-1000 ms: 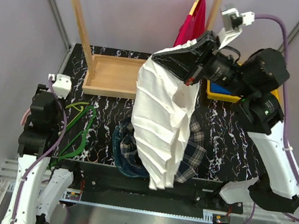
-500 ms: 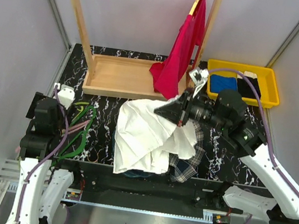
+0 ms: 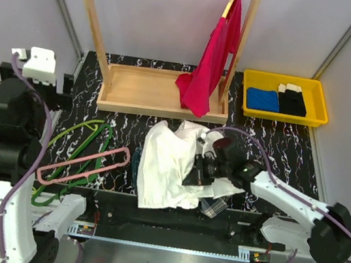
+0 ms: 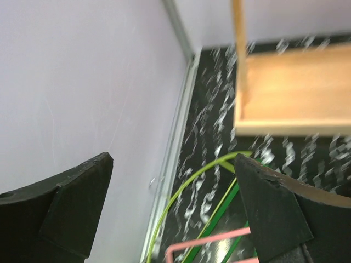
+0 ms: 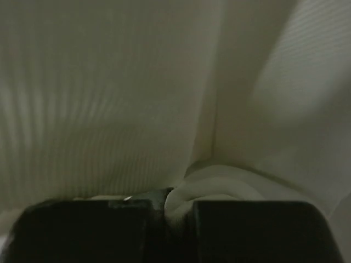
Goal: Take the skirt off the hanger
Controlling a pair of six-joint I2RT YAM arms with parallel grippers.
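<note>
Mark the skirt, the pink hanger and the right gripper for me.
skirt [image 3: 167, 163], top view, middle of the crumpled white fabric.
pink hanger [image 4: 211, 239], left wrist view, one rail of its loop.
right gripper [image 5: 171, 216], right wrist view, between fingertips pinching a skirt fold.

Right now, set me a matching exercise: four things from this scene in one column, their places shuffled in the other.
Things:
1. skirt
2. hanger
3. red shirt
4. yellow tray

Places:
A. hanging on the wooden rack
B. lying flat on the left side of the table
C. far right corner
D. heaped mid-table

Pairs: 1-D, 2-B, 3-A, 4-C
</note>
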